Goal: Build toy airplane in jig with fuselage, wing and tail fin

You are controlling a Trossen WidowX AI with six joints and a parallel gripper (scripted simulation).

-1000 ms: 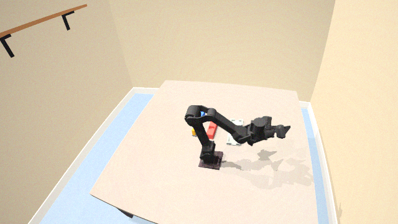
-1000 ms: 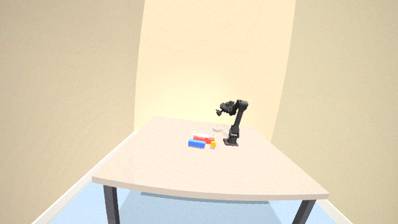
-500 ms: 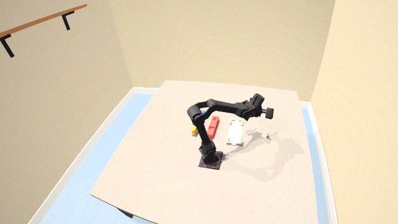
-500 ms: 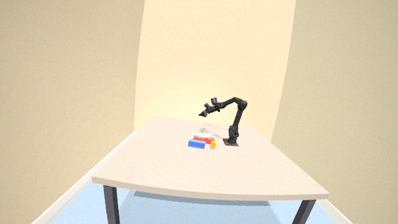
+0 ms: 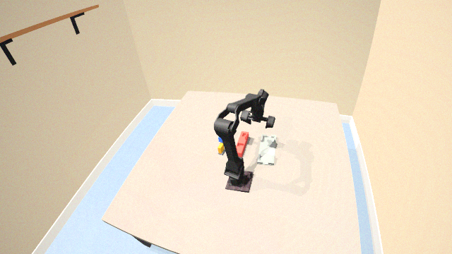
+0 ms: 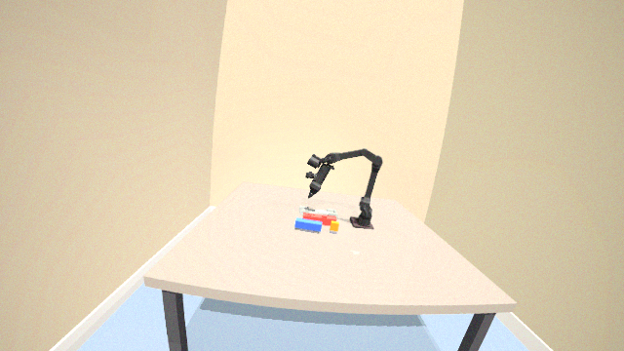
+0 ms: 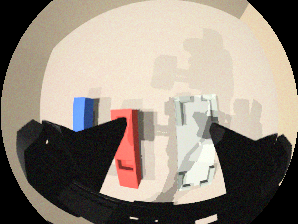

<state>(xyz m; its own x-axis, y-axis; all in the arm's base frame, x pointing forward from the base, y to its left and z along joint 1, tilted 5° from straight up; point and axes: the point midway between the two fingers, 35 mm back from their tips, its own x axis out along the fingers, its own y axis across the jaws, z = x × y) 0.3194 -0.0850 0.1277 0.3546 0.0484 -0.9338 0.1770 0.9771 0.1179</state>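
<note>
The red fuselage [image 5: 243,140] [image 6: 317,217] [image 7: 129,145] lies on the table, its sockets facing up, beside the cradle. The pale grey cradle [image 5: 267,152] [image 7: 189,145] is empty. The blue wing [image 5: 220,140] [image 6: 308,224] [image 7: 82,113] lies on the other side of the fuselage; the arm or a finger hides part of it in the top view and the wrist view. The yellow tail fin [image 5: 220,148] [image 6: 334,226] stands near the wing's end nearer the arm base. My gripper [image 5: 258,120] [image 7: 170,124] is wide open and empty, pointing down above the fuselage and cradle area.
The arm's base plate [image 5: 230,186] [image 6: 362,223] sits on the table [image 5: 176,197] [image 6: 253,268], close to the parts. The fuselage stands between the wing and the cradle, with narrow gaps. The arm's shadow falls partly across the cradle.
</note>
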